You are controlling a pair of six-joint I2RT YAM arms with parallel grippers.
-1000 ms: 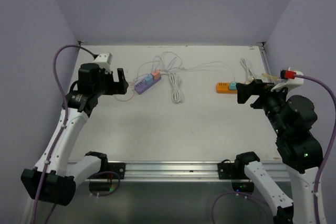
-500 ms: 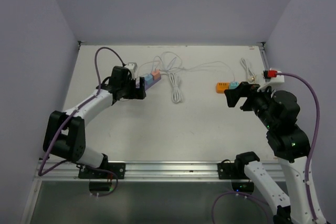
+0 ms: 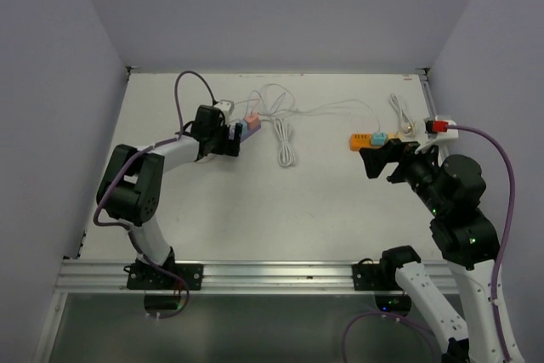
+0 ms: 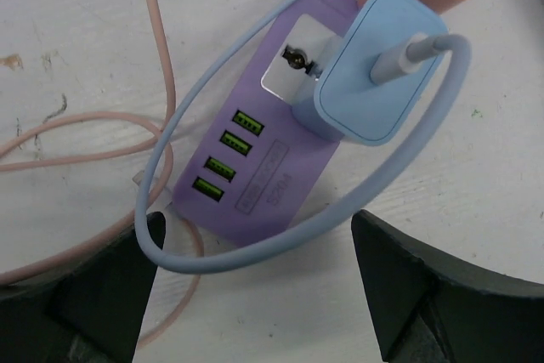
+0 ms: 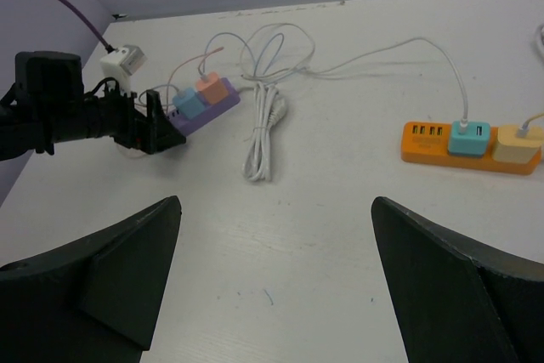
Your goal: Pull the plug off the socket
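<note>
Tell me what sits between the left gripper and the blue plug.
The blue plug has its own pale blue cable looping around the end of the purple socket strip, right between the open jaws of the left gripper. Nothing else blocks it.

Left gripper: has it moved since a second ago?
Yes. In the top view the left gripper moved right, toward the coiled white cable, and is now over the purple power strip, jaws open.
</note>
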